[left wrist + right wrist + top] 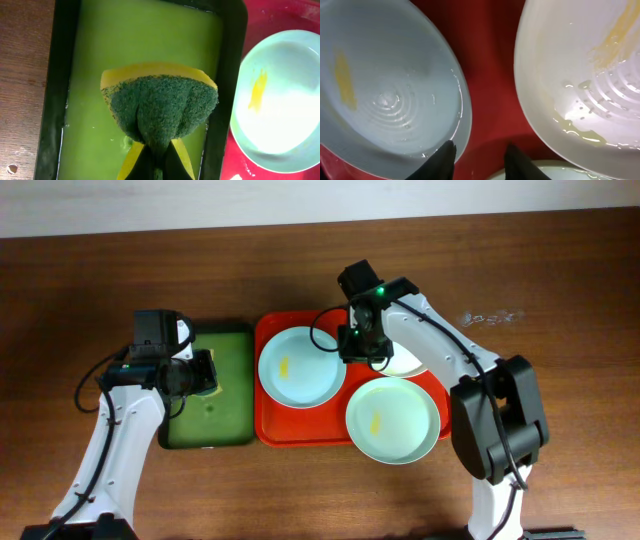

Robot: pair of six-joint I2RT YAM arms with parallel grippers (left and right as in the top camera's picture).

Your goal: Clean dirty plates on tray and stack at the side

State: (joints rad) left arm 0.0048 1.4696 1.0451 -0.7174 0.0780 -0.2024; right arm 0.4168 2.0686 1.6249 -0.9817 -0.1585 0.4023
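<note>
The red tray holds three plates. A pale blue plate with a yellow smear lies at the left. A pale green plate with a yellow smear lies at the front right. A cream-white plate lies at the back right, partly under my right arm. My right gripper is open and empty, low over the tray between the blue plate and the cream plate. Its left finger is at the blue plate's rim. My left gripper is shut on a green-and-yellow sponge.
A smaller green tray with a dark rim lies left of the red tray, with wet film on it. My left gripper holds the sponge above it. Brown table wood surrounds both trays.
</note>
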